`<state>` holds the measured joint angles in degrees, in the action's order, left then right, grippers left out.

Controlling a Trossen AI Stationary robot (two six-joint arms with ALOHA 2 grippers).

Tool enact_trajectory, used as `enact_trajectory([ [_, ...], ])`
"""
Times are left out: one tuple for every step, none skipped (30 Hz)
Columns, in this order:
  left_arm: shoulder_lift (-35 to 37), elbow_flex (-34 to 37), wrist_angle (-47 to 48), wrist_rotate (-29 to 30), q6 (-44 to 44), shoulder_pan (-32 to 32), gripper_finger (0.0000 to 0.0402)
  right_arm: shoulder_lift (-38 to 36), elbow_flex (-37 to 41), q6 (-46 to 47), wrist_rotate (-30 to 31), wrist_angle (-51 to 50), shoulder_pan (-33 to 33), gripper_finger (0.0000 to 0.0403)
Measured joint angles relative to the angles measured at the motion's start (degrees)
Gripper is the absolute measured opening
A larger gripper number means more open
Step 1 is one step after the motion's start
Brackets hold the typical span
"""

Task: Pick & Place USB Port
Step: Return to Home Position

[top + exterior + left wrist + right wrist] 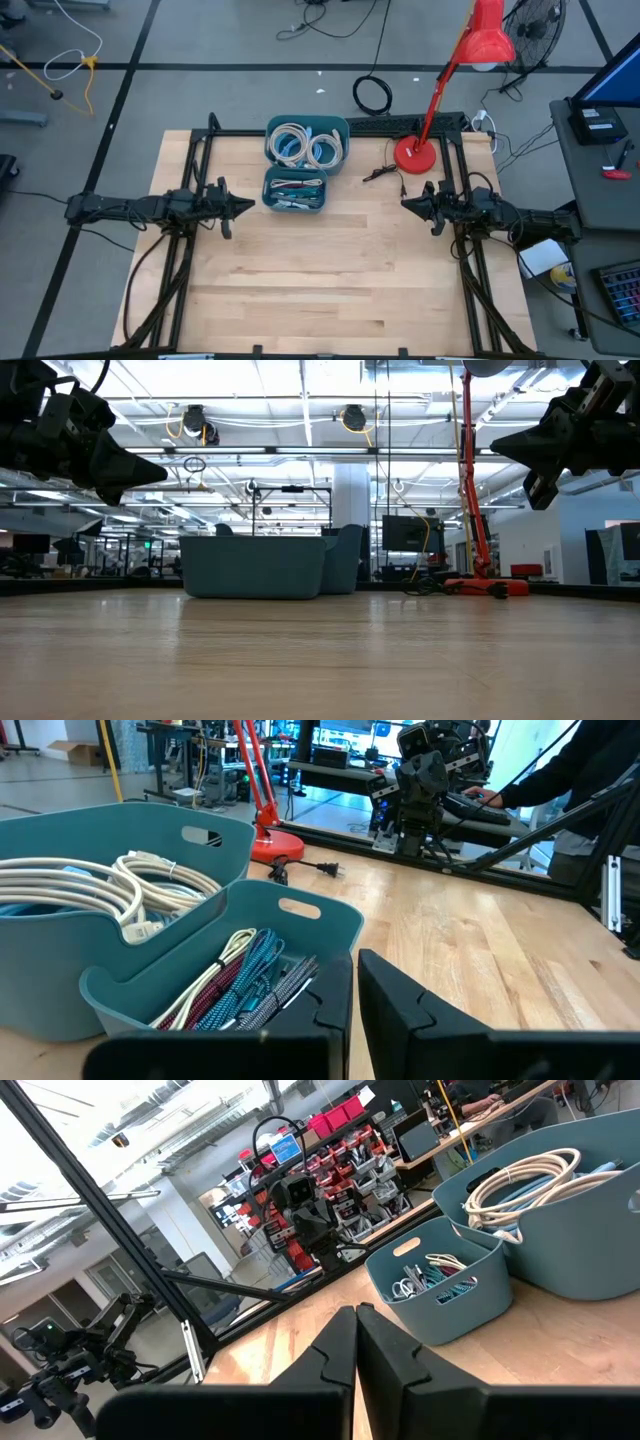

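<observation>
A robotics lab set in a large open industrial hall. A wooden table [330, 280] carries a black frame [200, 150], with the left arm [140, 208] and right arm [500, 212] mounted at its side edges. Around it is grey floor [230, 40] marked with dark lines, and a coiled cable [372, 95] lies on it. The exposed ceiling [260, 410] shows beams, pipes and strip lights. Beyond stand shelves of red bins [340, 1125], a monitor [405, 532], a floor fan [530, 25] and a keyboard [622, 290] on a side desk
</observation>
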<state>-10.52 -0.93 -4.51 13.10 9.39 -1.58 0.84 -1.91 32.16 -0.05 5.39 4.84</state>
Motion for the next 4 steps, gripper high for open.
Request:
enact_trajectory([
  [0.00,0.00,0.00,0.00,0.00,0.00,0.0024,0.00,0.00,0.00,0.00,0.00,-0.02,0.0000],
  [0.00,0.00,0.00,0.00,0.00,0.00,0.0024,-0.02,0.02,0.00,0.00,0.00,-0.02,0.0000],
  [0.00,0.00,0.00,0.00,0.01,0.01,0.0024,-0.01,0.01,-0.02,0.00,0.00,-0.01,0.0000],
  [0.00,0.00,0.00,0.00,0.00,0.00,0.0024,-0.01,0.01,-0.02,0.00,0.00,-0.01,0.0000],
])
